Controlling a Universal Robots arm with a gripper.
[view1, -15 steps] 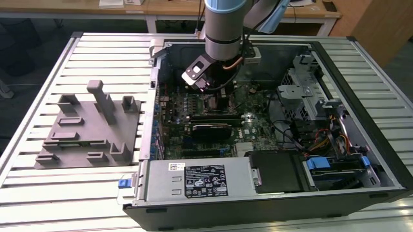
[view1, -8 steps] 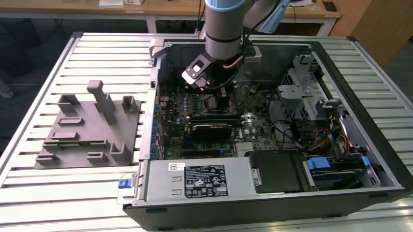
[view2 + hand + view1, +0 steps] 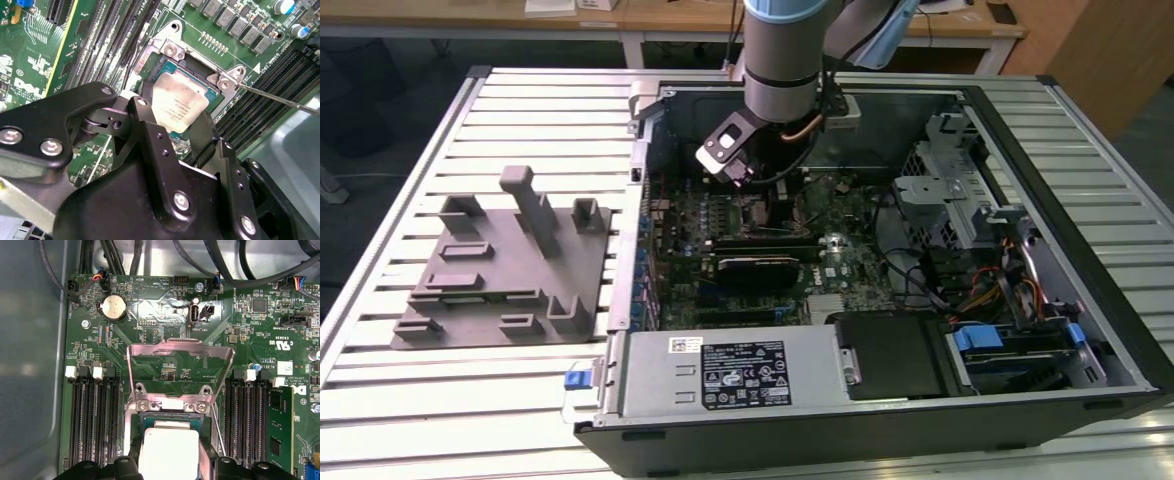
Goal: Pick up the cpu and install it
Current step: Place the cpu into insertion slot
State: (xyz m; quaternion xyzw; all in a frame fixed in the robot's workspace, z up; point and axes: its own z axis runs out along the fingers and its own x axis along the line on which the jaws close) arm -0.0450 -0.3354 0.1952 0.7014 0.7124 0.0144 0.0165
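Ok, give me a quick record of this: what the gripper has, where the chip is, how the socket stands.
gripper: shut on the chip, one finger at each of two opposite edges
chip: silver top up, at the socket; seated or just above, cannot tell
socket: uncovered
lid frame: standing up, open
setting: open computer case on a slatted table

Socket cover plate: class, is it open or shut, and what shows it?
Open. In the first wrist view the plate stands swung up off the socket, with the cpu uncovered.
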